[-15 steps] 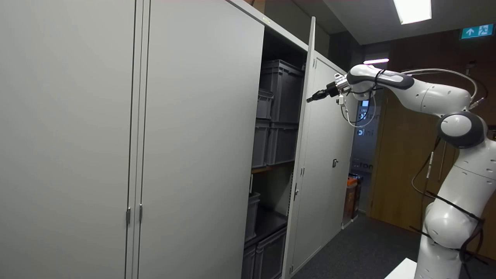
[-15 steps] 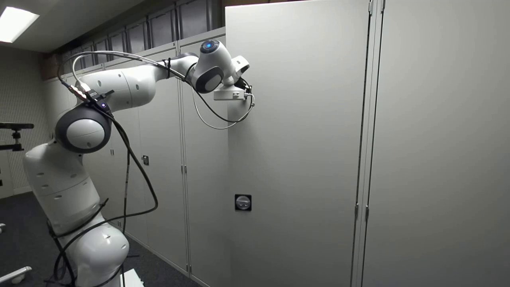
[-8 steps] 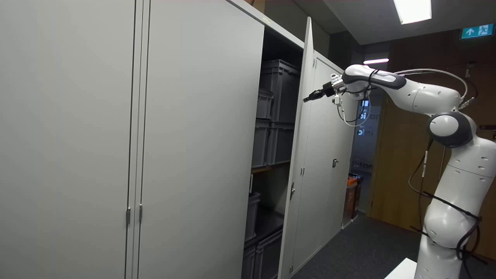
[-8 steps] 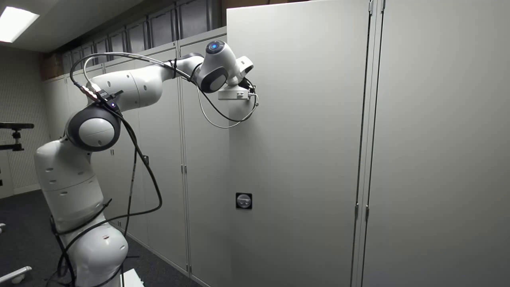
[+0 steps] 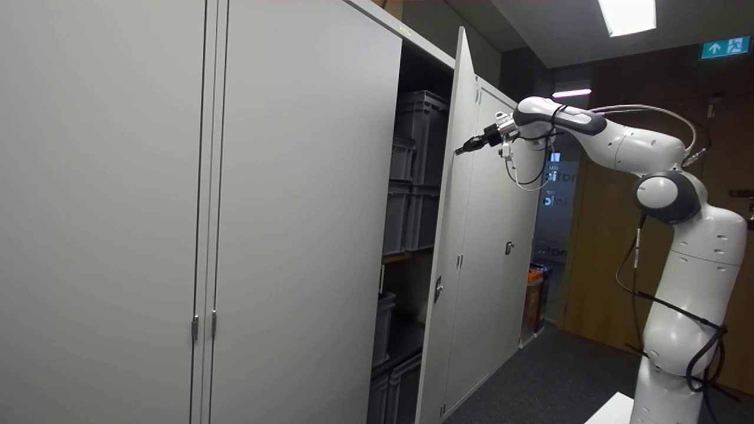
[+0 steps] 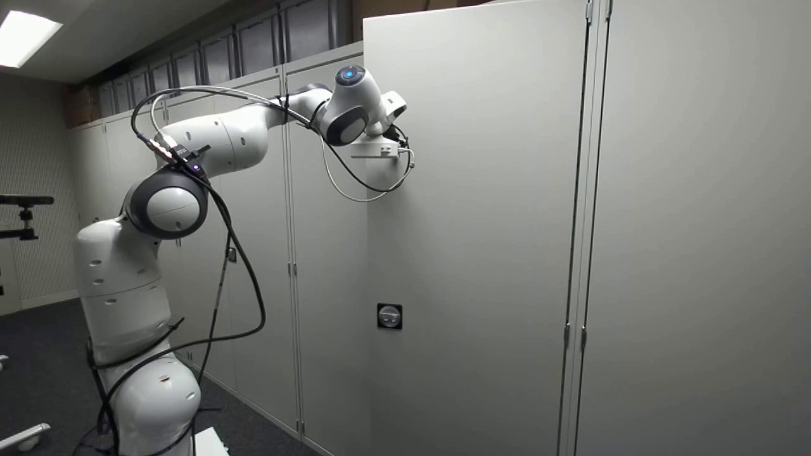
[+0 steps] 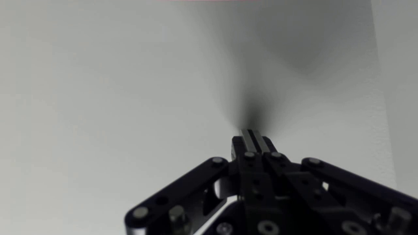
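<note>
Wrist view: I read the gripper [image 7: 250, 131] with its jaws together; only a thin dark line separates the finger pads [image 7: 248, 141]. Directly ahead of the tips lies the pale face of the cabinet door [image 7: 130, 98]. A dark shadow [image 7: 253, 114] on that face meets the tips; I cannot tell whether they touch it or stop just short. One long edge of the door runs near the jaws, on the right of that picture.

Both exterior views show me the cabinet door standing out at an angle from the cabinet [image 5: 424, 46]. In an exterior view the jaws tilt downward toward the upper part of the door, near its free edge. In an exterior view the robot arm [image 6: 123, 316] hides the jaws behind its wrist [image 6: 351, 104]. The door latch [image 6: 389, 316], a round knob on a square black plate, sits well below the jaws.

Grey crates [image 5: 427, 147] are stacked inside the cabinet, past the door from the jaws. A closed door [image 5: 312, 206] lies farther off, past the crates. An orange-topped bin [image 5: 532, 294] stands well below and apart from the jaws; an exit sign [image 5: 724, 48] hangs above jaw level, well apart.
</note>
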Robot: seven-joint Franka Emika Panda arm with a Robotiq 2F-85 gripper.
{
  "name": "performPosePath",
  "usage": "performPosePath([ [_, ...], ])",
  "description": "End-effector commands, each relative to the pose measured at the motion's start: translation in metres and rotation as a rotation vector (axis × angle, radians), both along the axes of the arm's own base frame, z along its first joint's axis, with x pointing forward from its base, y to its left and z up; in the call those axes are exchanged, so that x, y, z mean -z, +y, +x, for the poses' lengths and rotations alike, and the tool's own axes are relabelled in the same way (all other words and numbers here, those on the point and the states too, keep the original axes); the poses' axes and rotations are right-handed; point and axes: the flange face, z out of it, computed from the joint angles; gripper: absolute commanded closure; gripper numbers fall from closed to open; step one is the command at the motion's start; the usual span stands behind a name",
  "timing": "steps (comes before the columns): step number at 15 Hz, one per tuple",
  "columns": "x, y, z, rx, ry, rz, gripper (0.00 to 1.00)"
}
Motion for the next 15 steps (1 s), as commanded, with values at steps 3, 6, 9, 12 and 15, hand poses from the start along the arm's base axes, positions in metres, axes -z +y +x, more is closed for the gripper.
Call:
performPosePath([
  [3,-0.007,0.007,0.021,-0.037,-0.008,-0.015,1.0],
  [6,-0.003,0.011,0.03,-0.037,-0.006,-0.02,1.0],
  [9,0.004,0.014,0.039,-0.039,0.006,-0.026,1.0],
  [12,0.012,0.016,0.047,-0.041,0.019,-0.025,1.0],
  [15,0.021,0.018,0.054,-0.042,0.035,-0.03,1.0],
])
